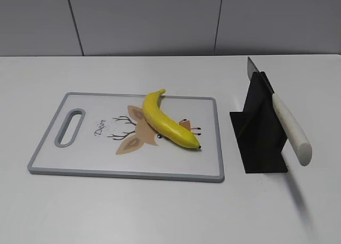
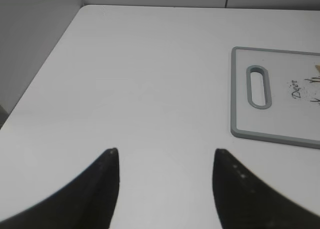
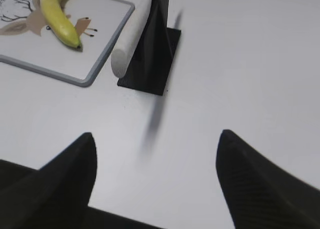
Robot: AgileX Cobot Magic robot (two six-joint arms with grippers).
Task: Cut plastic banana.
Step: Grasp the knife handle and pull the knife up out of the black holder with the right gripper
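The yellow plastic banana [image 1: 166, 122] lies across the white cutting board [image 1: 85, 159], stem at the back, dark tip toward the front right; it also shows in the right wrist view [image 3: 57, 14]. A knife with a white handle [image 1: 290, 128] rests slanted in a black stand [image 1: 258, 135] right of the board, and shows in the right wrist view [image 3: 131, 34]. My left gripper [image 2: 165, 151] is open and empty over bare table left of the board [image 2: 240, 89]. My right gripper [image 3: 156, 134] is open and empty, in front of the stand [image 3: 152, 54]. Neither gripper shows in the exterior view.
The board has a grey rim, a handle slot [image 1: 70, 127] at its left end and a deer drawing under the banana. The white table [image 1: 160, 212] meets a grey wall at the back; its left edge shows in the left wrist view [image 2: 45, 74].
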